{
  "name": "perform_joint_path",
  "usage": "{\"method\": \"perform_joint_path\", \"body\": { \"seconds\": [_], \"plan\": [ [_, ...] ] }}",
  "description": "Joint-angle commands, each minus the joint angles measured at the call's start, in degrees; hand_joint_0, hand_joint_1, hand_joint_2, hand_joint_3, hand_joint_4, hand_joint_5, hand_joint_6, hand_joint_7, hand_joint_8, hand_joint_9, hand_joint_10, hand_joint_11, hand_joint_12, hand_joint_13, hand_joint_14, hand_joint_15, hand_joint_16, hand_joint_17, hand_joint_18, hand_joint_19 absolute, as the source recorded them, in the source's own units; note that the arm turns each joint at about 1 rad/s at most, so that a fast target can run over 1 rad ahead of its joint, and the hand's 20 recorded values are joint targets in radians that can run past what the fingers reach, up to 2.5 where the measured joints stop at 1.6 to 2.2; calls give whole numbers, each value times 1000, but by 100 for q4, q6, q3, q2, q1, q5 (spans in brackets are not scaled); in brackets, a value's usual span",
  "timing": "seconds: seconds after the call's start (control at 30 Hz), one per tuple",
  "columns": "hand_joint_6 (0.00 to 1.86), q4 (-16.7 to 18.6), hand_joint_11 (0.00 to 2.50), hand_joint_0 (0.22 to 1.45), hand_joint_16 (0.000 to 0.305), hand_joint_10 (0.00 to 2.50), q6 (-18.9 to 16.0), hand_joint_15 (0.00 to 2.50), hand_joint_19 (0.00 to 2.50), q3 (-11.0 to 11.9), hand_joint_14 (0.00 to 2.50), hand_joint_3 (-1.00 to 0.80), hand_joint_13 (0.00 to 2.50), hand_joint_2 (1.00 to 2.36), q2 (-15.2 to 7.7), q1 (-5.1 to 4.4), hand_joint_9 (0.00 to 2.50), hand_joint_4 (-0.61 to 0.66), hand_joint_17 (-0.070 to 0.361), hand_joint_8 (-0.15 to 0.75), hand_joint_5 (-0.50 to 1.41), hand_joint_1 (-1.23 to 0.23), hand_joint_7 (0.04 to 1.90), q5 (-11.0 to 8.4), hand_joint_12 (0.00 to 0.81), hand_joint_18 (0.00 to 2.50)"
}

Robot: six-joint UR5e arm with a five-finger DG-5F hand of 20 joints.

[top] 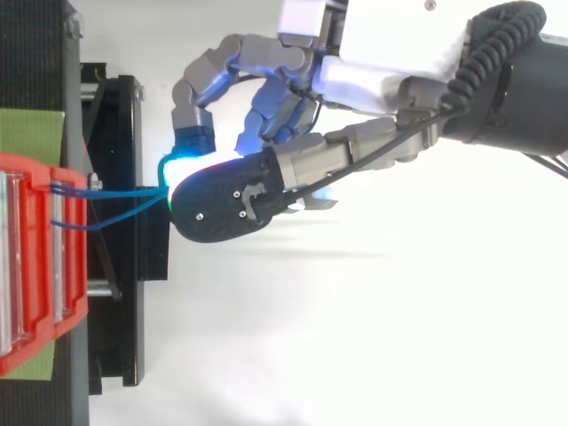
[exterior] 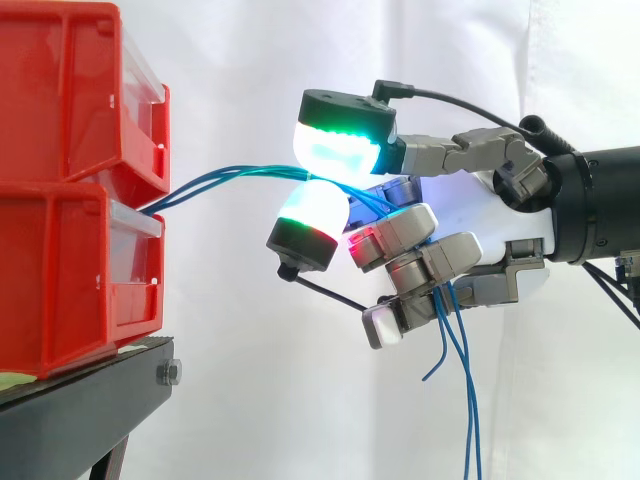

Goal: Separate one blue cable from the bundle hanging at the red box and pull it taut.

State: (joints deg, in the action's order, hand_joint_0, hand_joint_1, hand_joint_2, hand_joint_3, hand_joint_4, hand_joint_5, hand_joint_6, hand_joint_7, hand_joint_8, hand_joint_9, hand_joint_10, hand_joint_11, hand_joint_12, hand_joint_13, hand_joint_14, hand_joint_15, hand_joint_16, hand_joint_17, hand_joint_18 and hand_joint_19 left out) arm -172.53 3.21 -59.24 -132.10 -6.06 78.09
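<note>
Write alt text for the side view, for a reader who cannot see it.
A robot hand reaching in from the right pinches several thin blue cables between green-glowing fingertips. The cables run from stacked red bins at left on a black stand, and their loose ends dangle below the hand.

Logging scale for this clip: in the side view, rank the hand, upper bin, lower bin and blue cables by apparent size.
1. hand: largest.
2-3. upper bin and lower bin: look alike, both cut by the frame edge, so not ranked.
4. blue cables, pinched in the hand: smallest.
</note>
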Motion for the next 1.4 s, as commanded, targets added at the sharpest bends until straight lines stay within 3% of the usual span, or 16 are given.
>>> {"method": "perform_joint_path", "body": {
  "seconds": [0.0,0.23,0.63,0.77,0.87,1.07,1.13,1.23,1.37],
  "plan": [
    [966,9,1485,774,50,399,13,1675,753,0,207,-479,1350,1001,0,0,1028,63,112,319,-195,-840,1077,-4,323,869],
    [962,9,1491,703,49,396,22,1694,761,0,149,-500,1369,1000,0,-9,1053,127,110,321,-185,-853,1061,-13,322,879],
    [946,9,1452,543,51,446,13,1593,805,-9,323,-500,1394,1000,0,-62,1150,172,115,342,-166,-585,1013,-39,340,931],
    [943,9,1475,554,51,420,22,1612,807,-9,313,-500,1390,1000,0,-62,1146,174,115,333,-167,-650,1007,-39,336,926],
    [942,9,1516,654,49,371,22,1649,810,-9,265,-500,1393,1000,0,-62,1153,137,111,322,-167,-703,1054,-39,312,912],
    [959,9,1520,704,50,382,13,1654,798,-9,251,-254,1395,1018,0,-62,1143,48,112,322,-169,-813,1177,-39,322,912],
    [969,9,1523,735,49,390,22,1663,796,-9,230,-275,1384,1017,0,-62,1122,14,111,321,-175,-833,1149,-39,310,906],
    [969,9,1534,785,49,382,13,1691,778,-9,200,-467,1362,1003,0,-62,1087,45,111,315,-185,-863,1119,-39,322,882],
    [961,18,1546,661,49,351,13,1729,772,-9,131,-500,1362,1000,0,-62,1076,140,110,318,-181,-863,1012,-39,330,873]
  ]
}}
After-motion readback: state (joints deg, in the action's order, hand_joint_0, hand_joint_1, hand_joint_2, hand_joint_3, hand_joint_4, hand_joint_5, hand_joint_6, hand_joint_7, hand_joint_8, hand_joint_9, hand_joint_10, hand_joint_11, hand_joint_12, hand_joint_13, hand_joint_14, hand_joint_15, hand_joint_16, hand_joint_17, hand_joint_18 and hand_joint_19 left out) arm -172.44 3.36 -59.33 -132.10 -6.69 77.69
